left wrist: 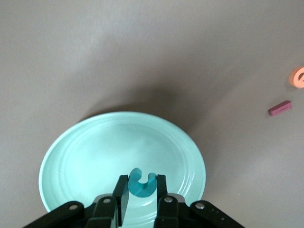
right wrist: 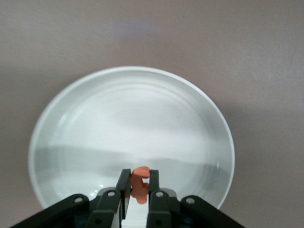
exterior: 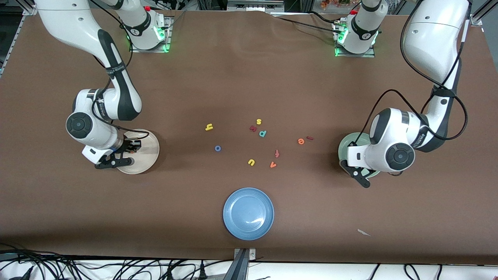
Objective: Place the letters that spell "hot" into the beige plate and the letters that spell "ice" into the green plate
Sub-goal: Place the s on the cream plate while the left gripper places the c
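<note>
My left gripper [left wrist: 142,180] hangs low over the green plate [left wrist: 85,152], shut on the teal c [left wrist: 141,187]. Over the beige plate [right wrist: 95,123], my right gripper [right wrist: 138,176] is shut on the orange t [right wrist: 141,187]. Mid-table lie the yellow h [exterior: 209,126] and, nearer the front camera, the blue o [exterior: 218,148]. The orange e [exterior: 300,141] and the dark red i [exterior: 310,137] lie side by side, toward the green plate [exterior: 344,144]. The beige plate [exterior: 153,149] sits at the right arm's end.
Loose letters lie mid-table: yellow s [exterior: 258,121], a dark red curved letter [exterior: 253,128], teal p [exterior: 263,133], orange-red f [exterior: 277,153], orange-red v [exterior: 273,165] and yellow u [exterior: 251,162]. A blue plate [exterior: 248,213] sits near the table's front edge.
</note>
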Tool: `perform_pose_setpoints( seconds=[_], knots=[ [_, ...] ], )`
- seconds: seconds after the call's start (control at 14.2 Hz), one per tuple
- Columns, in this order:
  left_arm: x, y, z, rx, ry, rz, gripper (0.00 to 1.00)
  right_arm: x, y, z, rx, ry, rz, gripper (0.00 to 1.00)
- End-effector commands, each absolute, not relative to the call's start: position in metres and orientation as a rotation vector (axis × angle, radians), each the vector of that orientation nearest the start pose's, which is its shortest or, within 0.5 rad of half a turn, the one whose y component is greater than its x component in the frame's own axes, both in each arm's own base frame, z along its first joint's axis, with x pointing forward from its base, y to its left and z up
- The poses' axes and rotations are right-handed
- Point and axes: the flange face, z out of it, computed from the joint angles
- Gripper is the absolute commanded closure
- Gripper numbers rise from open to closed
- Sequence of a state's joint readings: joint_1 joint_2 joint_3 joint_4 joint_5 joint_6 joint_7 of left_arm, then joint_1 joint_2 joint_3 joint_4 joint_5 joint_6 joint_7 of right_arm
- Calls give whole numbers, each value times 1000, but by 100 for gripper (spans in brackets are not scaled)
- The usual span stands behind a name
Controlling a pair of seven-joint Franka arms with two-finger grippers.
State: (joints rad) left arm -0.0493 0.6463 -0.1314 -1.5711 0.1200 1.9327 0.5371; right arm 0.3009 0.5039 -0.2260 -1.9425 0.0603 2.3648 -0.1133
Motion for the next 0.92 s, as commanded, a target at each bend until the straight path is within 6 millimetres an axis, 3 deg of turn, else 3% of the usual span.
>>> perform_pose_setpoints(
  seconds=[0.0, 0.21, 0.35, 0.42, 0.49, 0.56, 0.64, 0.71, 0.78, 0.85],
  knots=[
    [645, -98, 235, -2879, 1197, 431, 96, 611, 59, 227, -3106, -165, 71, 0],
    [641, -105, 209, -2813, 1252, 372, 93, 613, 89, 235, -3041, -97, 55, 0],
    [642, -101, 209, -2813, 1251, 374, 81, 613, 120, 240, -3024, -35, 50, 0],
    [641, -100, 203, -2814, 1253, 381, 70, 611, 136, 241, -3014, 17, 56, 0],
    [640, -101, 197, -2816, 1257, 396, 66, 610, 153, 242, -3007, 60, 55, 0],
    [639, -104, 196, -2812, 1263, 396, 54, 606, 171, 242, -3005, 91, 57, 0],
    [638, -109, 196, -2809, 1268, 400, 54, 602, 192, 243, -3007, 126, 61, 0],
    [638, -108, 199, -2810, 1262, 403, 46, 597, 207, 242, -3007, 179, 60, 0],
    [638, -107, 202, -2809, 1264, 399, 1, 593, 222, 241, -3008, 218, 45, 0],
    [639, -103, 206, -2811, 1258, 395, 0, 590, 236, 241, -3004, 238, 28, 0]
  ],
)
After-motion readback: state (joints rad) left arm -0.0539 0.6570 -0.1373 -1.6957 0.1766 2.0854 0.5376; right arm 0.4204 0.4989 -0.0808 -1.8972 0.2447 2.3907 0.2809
